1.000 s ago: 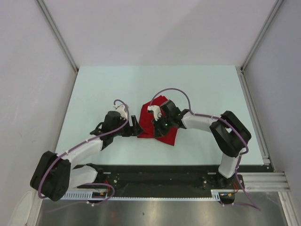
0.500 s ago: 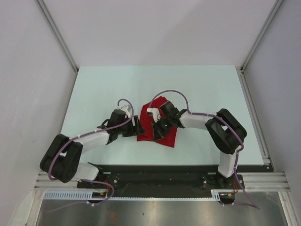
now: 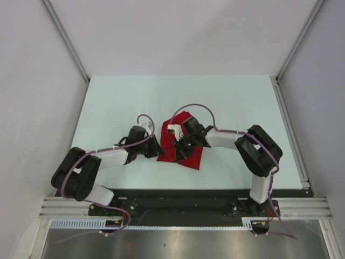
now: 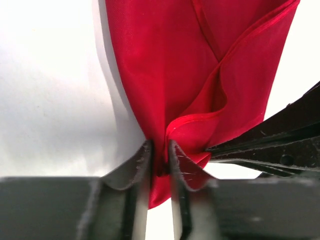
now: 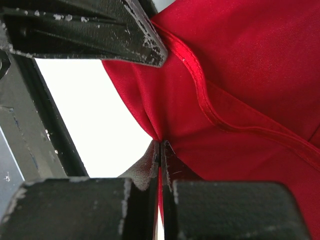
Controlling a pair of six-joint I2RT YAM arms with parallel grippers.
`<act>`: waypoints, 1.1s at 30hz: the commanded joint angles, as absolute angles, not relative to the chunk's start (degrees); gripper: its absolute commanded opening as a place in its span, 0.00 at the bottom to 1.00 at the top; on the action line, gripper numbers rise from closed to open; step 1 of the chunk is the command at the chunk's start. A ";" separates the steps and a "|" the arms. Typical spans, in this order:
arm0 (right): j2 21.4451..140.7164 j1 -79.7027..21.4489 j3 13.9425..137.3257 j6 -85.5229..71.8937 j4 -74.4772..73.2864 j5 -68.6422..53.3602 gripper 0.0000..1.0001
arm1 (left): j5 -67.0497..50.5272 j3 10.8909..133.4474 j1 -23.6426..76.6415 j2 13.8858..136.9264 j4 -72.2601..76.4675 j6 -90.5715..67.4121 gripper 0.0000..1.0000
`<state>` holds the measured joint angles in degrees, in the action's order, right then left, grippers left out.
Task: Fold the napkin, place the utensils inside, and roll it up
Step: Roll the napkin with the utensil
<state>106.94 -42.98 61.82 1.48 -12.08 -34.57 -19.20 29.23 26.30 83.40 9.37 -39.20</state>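
Observation:
The red napkin (image 3: 192, 157) lies bunched at the table's middle, between the two grippers. My left gripper (image 3: 160, 150) is at its left edge. In the left wrist view the left gripper (image 4: 160, 150) is shut on a fold of the napkin (image 4: 165, 75). My right gripper (image 3: 179, 153) comes in from the right, over the cloth. In the right wrist view the right gripper (image 5: 160, 145) is shut on a thin pinch of the napkin (image 5: 250, 90). The two grippers sit close together. The utensils are out of view.
The pale green table (image 3: 108, 102) has grey walls on three sides and metal rails along them. A black base rail (image 3: 178, 197) runs along the near edge. The right arm's elbow (image 3: 259, 148) stands right of the napkin.
My left gripper has slid right to the napkin's left edge and closed on the cloth. The right gripper stays shut on the napkin and has shifted slightly toward the near edge.

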 commanded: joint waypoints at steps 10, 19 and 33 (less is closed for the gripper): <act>94.14 -52.09 56.44 2.19 -1.68 -13.50 0.64 | -22.94 33.83 26.28 85.87 2.99 -36.04 0.00; 94.74 -65.82 48.88 8.61 8.52 16.92 0.75 | -28.29 35.68 22.24 88.33 0.44 -35.42 0.00; 104.14 -71.54 47.64 14.50 16.44 34.08 0.76 | -28.30 37.44 21.09 88.94 -2.73 -33.75 0.00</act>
